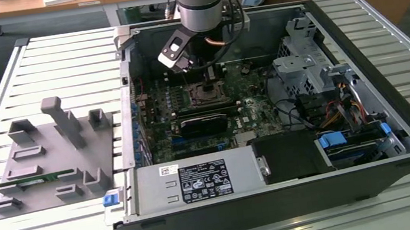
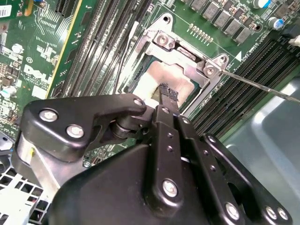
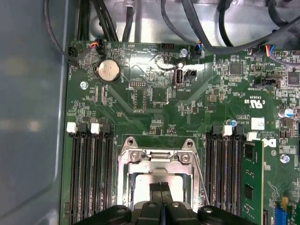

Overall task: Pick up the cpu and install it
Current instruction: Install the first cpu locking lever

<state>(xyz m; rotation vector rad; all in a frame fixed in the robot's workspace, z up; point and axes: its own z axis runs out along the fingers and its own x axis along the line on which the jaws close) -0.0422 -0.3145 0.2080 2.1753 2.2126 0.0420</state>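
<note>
The cpu (image 2: 161, 75) lies flat inside the motherboard's socket, its pale silver top plate framed by the metal socket bracket (image 2: 185, 54). In the first wrist view the cpu (image 3: 139, 190) shows the same way under the bracket (image 3: 159, 157). My gripper (image 2: 167, 92) is directly over the chip with its two black fingers pressed together, tips at or just above the top plate; I cannot tell if they touch it. Nothing is held between them. In the exterior view my gripper (image 1: 204, 74) hangs inside the open computer case above the socket (image 1: 207, 94).
A thin metal lever (image 2: 255, 85) runs beside the socket. Memory slots (image 3: 89, 173) flank it, with a green stick (image 3: 251, 183) in one. Case walls (image 1: 374, 69), cables and drive cages surround the board. A grey holder block (image 1: 52, 159) with a green memory stick (image 1: 27, 181) sits outside, at the exterior view's left.
</note>
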